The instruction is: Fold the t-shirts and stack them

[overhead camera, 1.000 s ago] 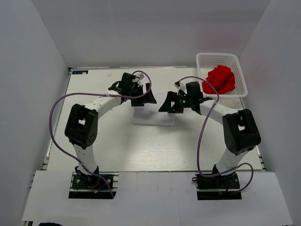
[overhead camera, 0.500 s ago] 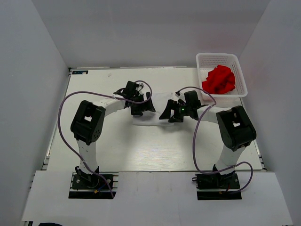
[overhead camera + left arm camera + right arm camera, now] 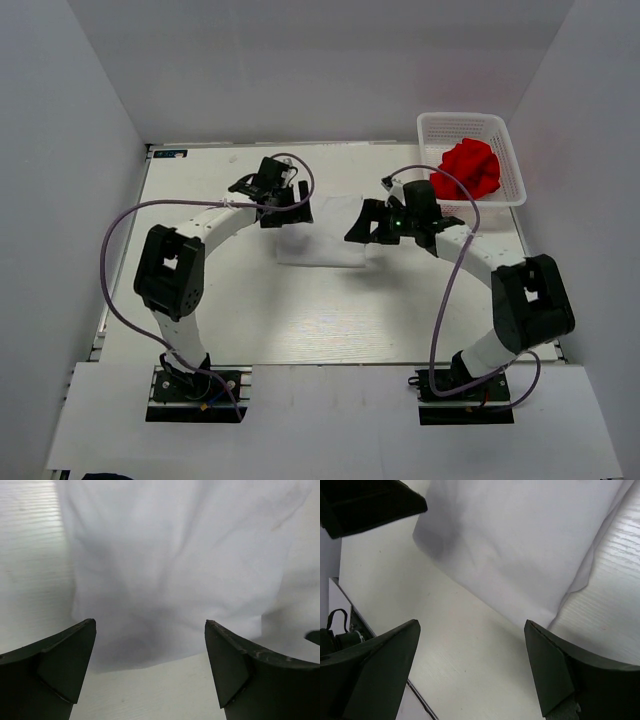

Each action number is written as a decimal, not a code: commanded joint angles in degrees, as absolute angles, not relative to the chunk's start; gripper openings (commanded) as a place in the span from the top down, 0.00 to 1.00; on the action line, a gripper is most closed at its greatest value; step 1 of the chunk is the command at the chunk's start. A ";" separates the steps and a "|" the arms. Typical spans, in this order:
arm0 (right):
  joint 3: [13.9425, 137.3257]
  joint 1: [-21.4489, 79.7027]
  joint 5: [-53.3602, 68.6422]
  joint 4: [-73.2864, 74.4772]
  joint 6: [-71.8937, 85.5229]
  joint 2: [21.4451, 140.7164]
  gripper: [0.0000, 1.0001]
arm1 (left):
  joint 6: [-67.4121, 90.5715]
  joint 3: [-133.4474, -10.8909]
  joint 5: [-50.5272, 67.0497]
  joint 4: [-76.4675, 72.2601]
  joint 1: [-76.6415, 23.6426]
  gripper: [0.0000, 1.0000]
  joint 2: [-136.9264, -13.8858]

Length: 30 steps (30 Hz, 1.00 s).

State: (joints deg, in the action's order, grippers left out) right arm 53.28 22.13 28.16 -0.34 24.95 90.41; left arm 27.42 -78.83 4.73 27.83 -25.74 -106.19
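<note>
White t-shirt [image 3: 322, 252] lies apparently folded on the counter [image 3: 250, 320], left gripper [image 3: 290, 215] and right gripper [image 3: 367, 232] spread empty above it. Red t-shirt [image 3: 466, 168] sits bunched in the far-right basket [image 3: 480, 118]; gripping the white one looks next.

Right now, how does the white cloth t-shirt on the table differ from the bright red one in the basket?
The white cloth t-shirt lies flat on the table; the bright red cloth t-shirt is bunched into a heap. The white one sits mid-table; the red one sits inside the white plastic mesh basket at the far right corner. The white one nearly blends into the table; the red one stands out. Both are soft cloth.
</note>
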 commanded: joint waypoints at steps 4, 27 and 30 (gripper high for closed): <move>53.53 21.45 20.66 6.94 20.30 85.08 0.10 | 26.81 -79.89 -8.61 33.13 -24.70 0.00 -104.40; 47.90 21.53 7.92 8.19 16.87 80.77 0.10 | 26.72 -91.14 -21.42 36.47 -24.09 1.00 -121.90; 47.55 21.45 7.12 6.42 17.75 81.21 0.10 | 26.72 -94.38 -29.60 39.89 -22.68 1.00 -123.48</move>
State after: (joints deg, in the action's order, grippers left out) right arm 48.23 21.74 9.30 9.56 17.58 80.99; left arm 27.20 -91.35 -19.03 35.94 -24.71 -121.97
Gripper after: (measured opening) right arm 0.904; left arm 0.029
